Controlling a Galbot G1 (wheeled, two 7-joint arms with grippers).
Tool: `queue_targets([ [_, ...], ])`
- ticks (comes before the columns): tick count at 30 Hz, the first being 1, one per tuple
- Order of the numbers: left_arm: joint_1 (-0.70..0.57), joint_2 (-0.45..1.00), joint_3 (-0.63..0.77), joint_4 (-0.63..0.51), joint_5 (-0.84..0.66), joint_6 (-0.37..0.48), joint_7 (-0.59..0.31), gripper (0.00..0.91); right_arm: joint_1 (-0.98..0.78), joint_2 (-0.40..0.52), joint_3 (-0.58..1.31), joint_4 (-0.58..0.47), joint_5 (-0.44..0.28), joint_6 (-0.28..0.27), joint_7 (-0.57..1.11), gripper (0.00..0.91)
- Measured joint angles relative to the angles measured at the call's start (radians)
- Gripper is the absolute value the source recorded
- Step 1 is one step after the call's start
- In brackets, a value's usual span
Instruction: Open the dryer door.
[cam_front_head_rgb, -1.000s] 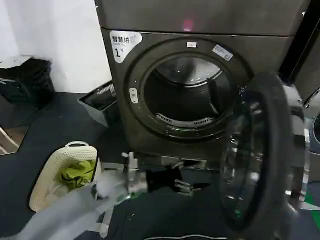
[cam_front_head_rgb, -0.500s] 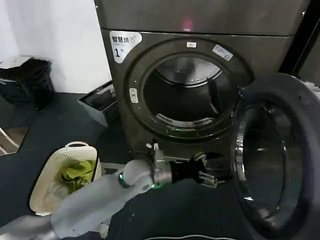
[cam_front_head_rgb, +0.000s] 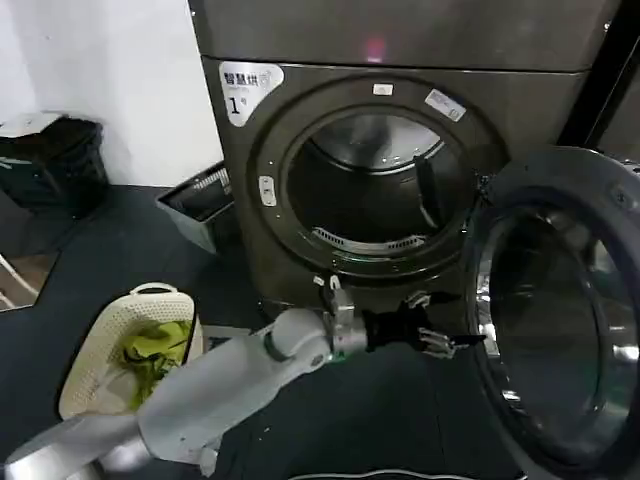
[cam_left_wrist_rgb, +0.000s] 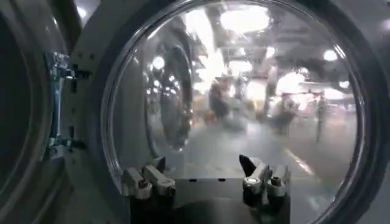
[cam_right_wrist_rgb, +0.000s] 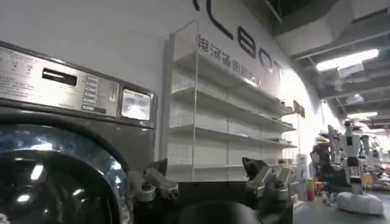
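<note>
Since a moment ago, your left gripper (cam_front_head_rgb: 452, 343) has slid farther right, and the big round dryer door with the shiny rim and dark glass (cam_front_head_rgb: 560, 330) has swung wider. It now hangs out to the right of the dark grey dryer with the white "1" sticker (cam_front_head_rgb: 400, 60). The jaws are spread apart and hold nothing, close by the door's inner rim. You are almost done. Next, nudge the door a bit wider if needed, then pull back. Your right gripper (cam_right_wrist_rgb: 207, 182) is up by another machine, jaws open too.
</note>
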Motion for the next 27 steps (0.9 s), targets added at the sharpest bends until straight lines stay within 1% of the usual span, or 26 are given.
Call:
queue_targets([
  [10, -0.018, -0.084, -0.004, 0.044, -0.01, -0.033, -0.057, 0.907, -0.009, 0.01, 0.007, -0.002, 0.0, 0.01, -0.006, 0.907],
  [14, -0.025, -0.108, -0.008, 0.059, -0.005, -0.081, -0.1, 0.907, -0.01, 0.014, 0.007, 0.001, 0.0, 0.015, -0.007, 0.907],
  [17, -0.029, -0.127, -0.01, 0.074, 0.004, -0.101, -0.121, 0.907, -0.011, 0.014, 0.007, 0.002, 0.0, 0.017, -0.008, 0.907],
  [27, -0.032, -0.191, -0.025, 0.123, 0.035, -0.119, -0.149, 0.907, -0.009, 0.014, 0.001, 0.008, 0.001, 0.026, -0.01, 0.907],
])
